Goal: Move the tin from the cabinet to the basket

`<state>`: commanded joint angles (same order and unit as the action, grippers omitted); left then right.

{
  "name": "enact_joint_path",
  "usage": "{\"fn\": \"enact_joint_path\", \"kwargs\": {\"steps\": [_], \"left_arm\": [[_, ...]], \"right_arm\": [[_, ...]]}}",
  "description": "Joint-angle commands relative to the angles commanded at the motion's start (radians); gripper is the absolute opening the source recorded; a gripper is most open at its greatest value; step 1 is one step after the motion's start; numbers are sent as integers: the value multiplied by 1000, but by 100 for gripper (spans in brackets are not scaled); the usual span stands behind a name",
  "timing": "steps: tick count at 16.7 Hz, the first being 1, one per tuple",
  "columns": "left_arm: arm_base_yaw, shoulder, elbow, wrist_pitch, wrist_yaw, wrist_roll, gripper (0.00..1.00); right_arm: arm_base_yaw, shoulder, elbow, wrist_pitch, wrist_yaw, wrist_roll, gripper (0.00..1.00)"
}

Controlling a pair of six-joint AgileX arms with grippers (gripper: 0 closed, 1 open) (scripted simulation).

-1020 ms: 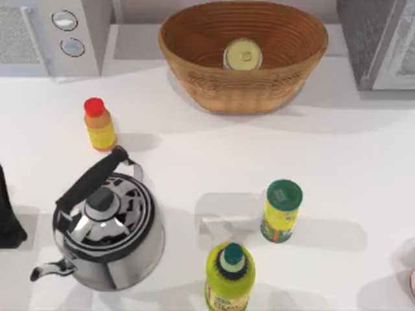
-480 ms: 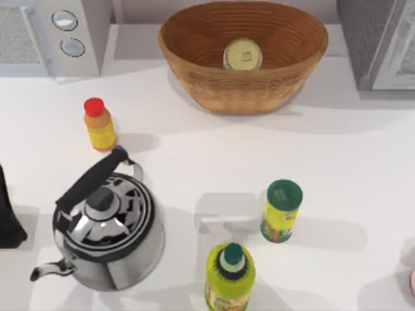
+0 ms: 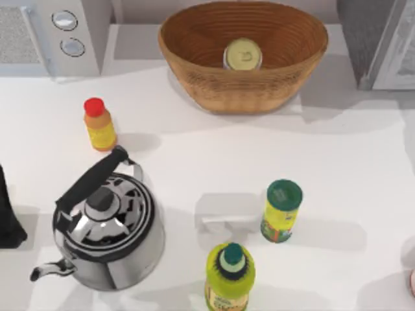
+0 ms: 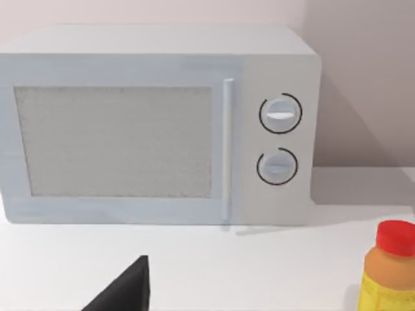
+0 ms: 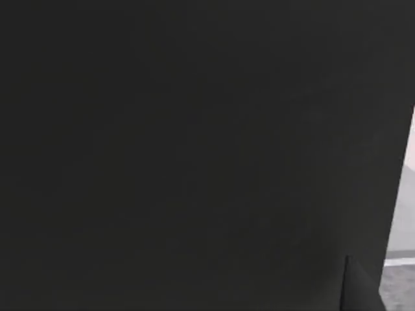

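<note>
Nearest of all, the green-capped bottle [image 3: 229,275] and the green-lidded shaker [image 3: 281,210] were left untouched. The grey shadow [image 3: 227,212] lying on the table [image 3: 194,155] between the shaker and the kettle [image 3: 107,236] was seen to have shifted and thickened slightly over the last second. At the table's left edge the left arm [image 3: 8,217] was kept parked. A dark tip of the left gripper [image 4: 130,288] was caught in its wrist view facing the microwave [image 4: 155,129], but whether it was wide or narrow could not be told. The right wrist view was dark, so nothing of the right gripper's hold could be told either.

Further back, the red-capped bottle [image 3: 99,124] was not disturbed. Then the basket [image 3: 194,39]: the tin [image 3: 242,54] was found standing upright inside it, partly hidden behind the near rim, just where it had been a second before. Beyond, to the right, fresh shade was thrown across the table below the cabinet [image 3: 363,39]. That was read as something moving overhead out of shot. With the tin settled and nothing gripping it, the transfer was judged complete.
</note>
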<state>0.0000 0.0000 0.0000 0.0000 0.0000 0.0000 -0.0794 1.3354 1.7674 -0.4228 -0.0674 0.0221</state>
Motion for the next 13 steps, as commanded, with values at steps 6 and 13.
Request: {"fn": "enact_joint_path", "kwargs": {"steps": [6,13], "left_arm": [[0,0,0,0,0,0,100],[0,0,0,0,0,0,100]], "right_arm": [[427,-32,-34,-13,426,-3,100],[521,-43,-46,-15,520,-3,100]]}}
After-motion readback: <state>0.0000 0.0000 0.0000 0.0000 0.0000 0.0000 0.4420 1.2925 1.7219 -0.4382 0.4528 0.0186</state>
